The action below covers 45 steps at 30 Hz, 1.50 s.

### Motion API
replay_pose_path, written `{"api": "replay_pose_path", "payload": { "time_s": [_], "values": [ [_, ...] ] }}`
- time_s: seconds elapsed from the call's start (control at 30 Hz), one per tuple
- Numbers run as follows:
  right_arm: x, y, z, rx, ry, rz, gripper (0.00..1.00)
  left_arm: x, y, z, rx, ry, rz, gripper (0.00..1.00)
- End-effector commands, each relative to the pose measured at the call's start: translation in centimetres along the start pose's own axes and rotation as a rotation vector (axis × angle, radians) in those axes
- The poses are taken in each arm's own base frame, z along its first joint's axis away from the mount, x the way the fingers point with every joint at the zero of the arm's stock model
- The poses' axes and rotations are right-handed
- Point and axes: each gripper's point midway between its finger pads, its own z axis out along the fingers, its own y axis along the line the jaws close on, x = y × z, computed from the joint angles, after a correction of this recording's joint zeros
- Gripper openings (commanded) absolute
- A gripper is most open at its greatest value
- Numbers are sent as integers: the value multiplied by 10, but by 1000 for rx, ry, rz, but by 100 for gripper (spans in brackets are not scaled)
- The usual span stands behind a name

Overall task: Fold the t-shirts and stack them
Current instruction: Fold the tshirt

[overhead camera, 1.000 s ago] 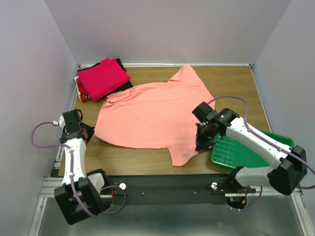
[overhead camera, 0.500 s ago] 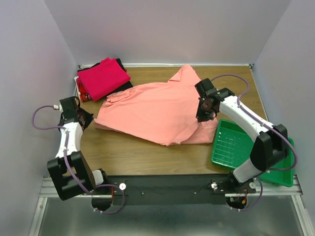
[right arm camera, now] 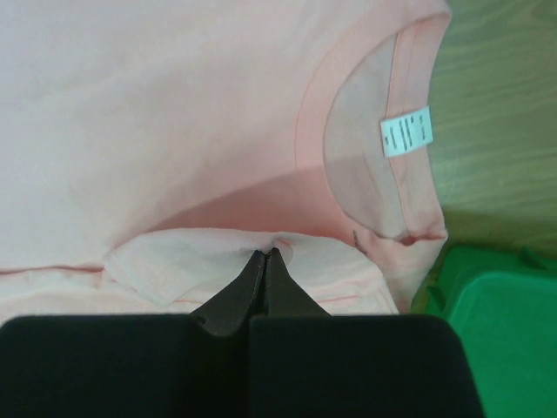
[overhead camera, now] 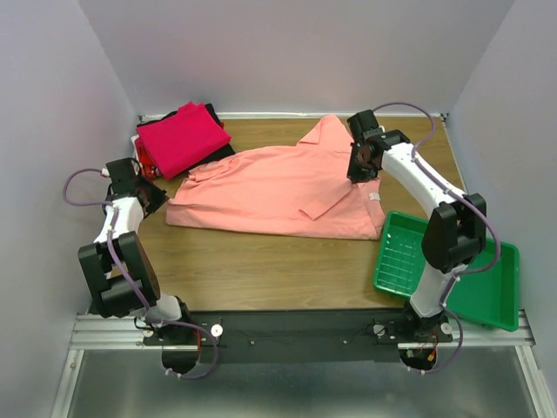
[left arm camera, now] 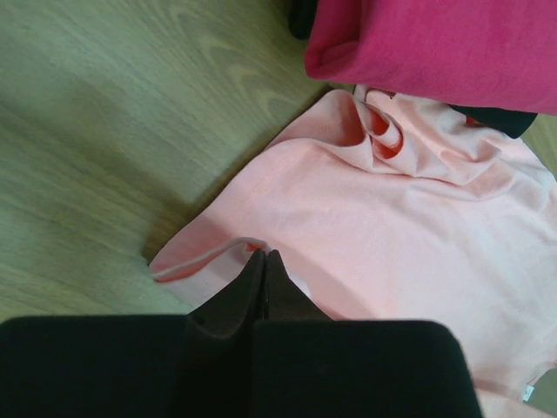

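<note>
Left hand: the left hand (left arm camera: 264, 257) is closing its fingers tight together on the near edge of the salmon-pink t-shirt (left arm camera: 392, 235), and a thin roll of hem is curling out just left of the fingertips.
Right hand: the right hand (right arm camera: 265, 254) is pinching a raised fold of the same shirt with no gap showing between its fingers (the cloth is bunching pale right at the tips).
Salmon-pink t-shirt: it is lying spread across the middle of the counter (overhead camera: 261, 261), stretching from the left hand's tips away to its right and from the right hand's tips away to its left, with a flap doubled over on top of the body.
Neck label: the small white neck label (right arm camera: 406, 131) is sitting inside the collar, ahead and to the right of the right hand's fingertips.
Magenta t-shirt: the magenta t-shirt (left arm camera: 435, 43) is lying folded ahead and to the right of the left hand, its near edge reaching a bunched sleeve of the salmon-pink shirt (whether it is overlapping or only touching, I cannot tell).
Black t-shirt: the black t-shirt (left arm camera: 496, 119) is peeking out from under the magenta one.
Green tray: the green tray (right arm camera: 487, 331) is sitting close on the right of the right hand, beside the collar end of the shirt.
Counter surface: bare wood is showing to the left of the left hand.
</note>
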Motion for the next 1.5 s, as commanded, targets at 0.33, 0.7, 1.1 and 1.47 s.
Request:
{"api": "replay_pose_path", "payload": {
  "time_s": [0.33, 0.7, 1.1, 1.47],
  "values": [
    [-33, -18, 16, 64, -54, -41, 0, -5, -14, 26, 56, 11, 68, 0],
    [-32, -28, 20, 97, -52, -38, 0, -26, -31, 12, 109, -96, 45, 0],
    [-31, -35, 24, 105, -42, -39, 0, -16, -25, 24, 113, -66, 51, 0],
    [-45, -26, 44, 100, -42, -48, 74, -19, -31, 46, 141, -19, 137, 73]
  ]
}}
